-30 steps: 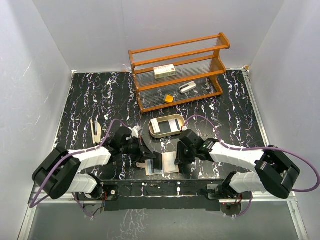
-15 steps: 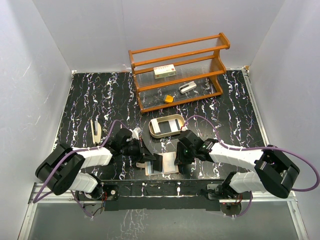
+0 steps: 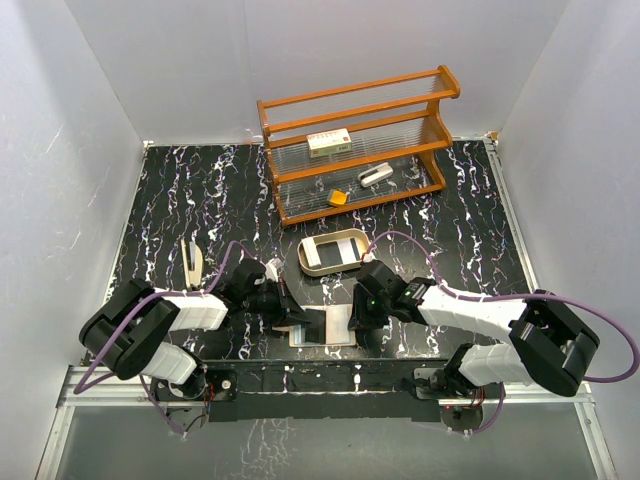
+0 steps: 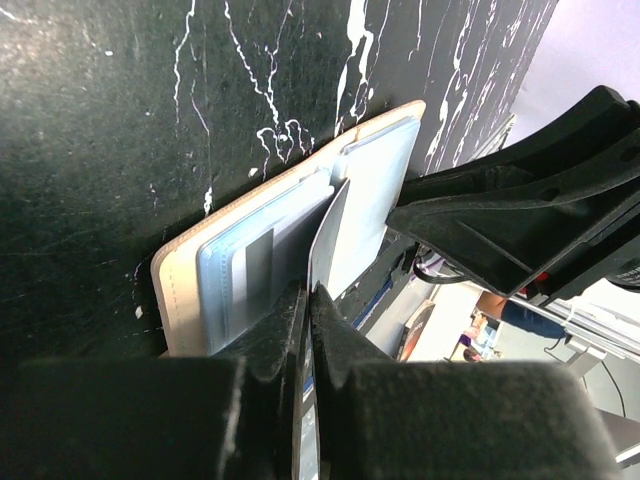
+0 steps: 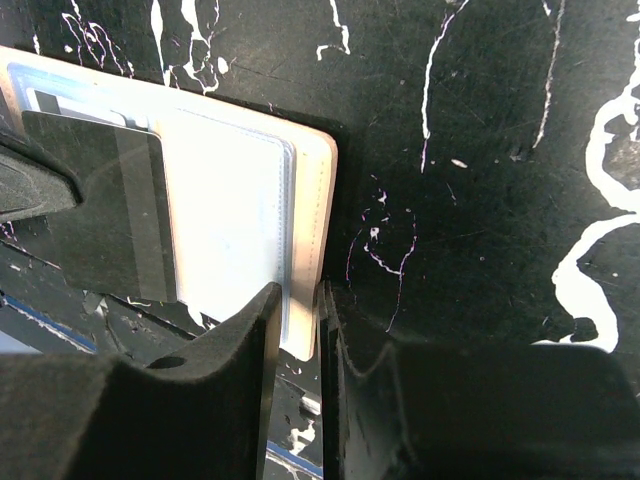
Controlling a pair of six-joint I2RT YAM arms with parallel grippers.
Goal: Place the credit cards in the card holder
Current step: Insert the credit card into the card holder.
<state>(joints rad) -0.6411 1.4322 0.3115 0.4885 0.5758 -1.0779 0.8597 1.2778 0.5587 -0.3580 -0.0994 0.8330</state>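
The tan card holder lies open near the table's front edge, its striped pockets facing up. My left gripper is shut on a thin credit card, held tilted over the holder's left pocket. My right gripper is partly open around the holder's right edge; the tan rim sits between the jaws. In the right wrist view the card shows as a dark rectangle over the left pocket. Another card's dark stripe shows inside a pocket. No orange-yellow card is in view.
An oval beige-rimmed tin tray sits just behind the holder. A wooden rack at the back holds a white box, an orange block and a silver item. A small beige tool lies at the left.
My left gripper has shifted slightly right and brought the card lower, closer to the holder's left pocket. The right gripper has stayed on the holder's edge.
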